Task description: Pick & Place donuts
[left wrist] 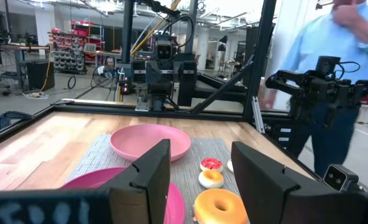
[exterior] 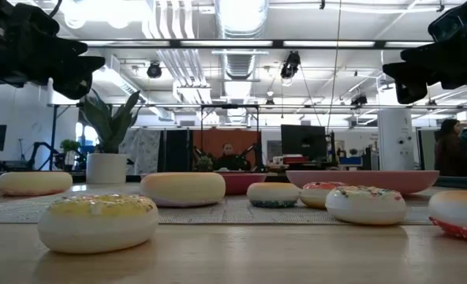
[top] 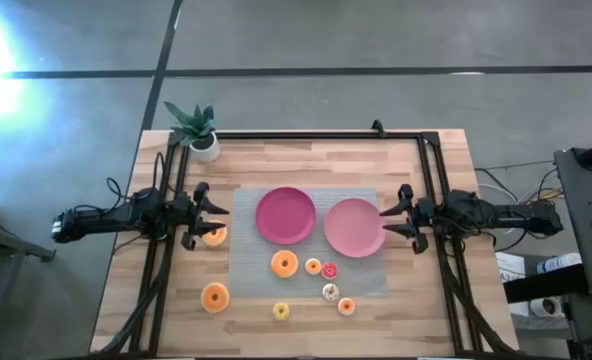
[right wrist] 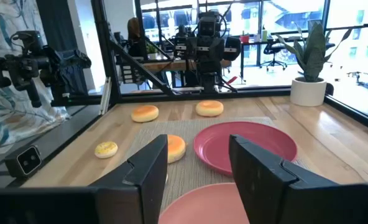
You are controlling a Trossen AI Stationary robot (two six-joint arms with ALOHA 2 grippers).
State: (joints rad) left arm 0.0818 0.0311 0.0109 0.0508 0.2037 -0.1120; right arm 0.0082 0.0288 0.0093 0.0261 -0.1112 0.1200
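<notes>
The left claw (top: 208, 214) hovers at the desk's (top: 126, 270) left side, its fingers partly open and holding nothing, directly above an orange donut (top: 214, 235). The right claw (top: 396, 214) waits at the right side, just beside the lighter pink plate (top: 355, 227), also partly open and empty. The darker pink plate (top: 285, 215) sits next to it on the grey mat (top: 246, 270). On the mat near the front lie a large orange donut (top: 284, 264), a small orange one (top: 313, 266), a red one (top: 329, 269), a cream one (top: 330, 292) and another orange one (top: 346, 307). A yellow donut (top: 281, 311) and a big orange donut (top: 215, 297) lie near the front edge. A potted plant (top: 198, 128) stands at the back left corner.
</notes>
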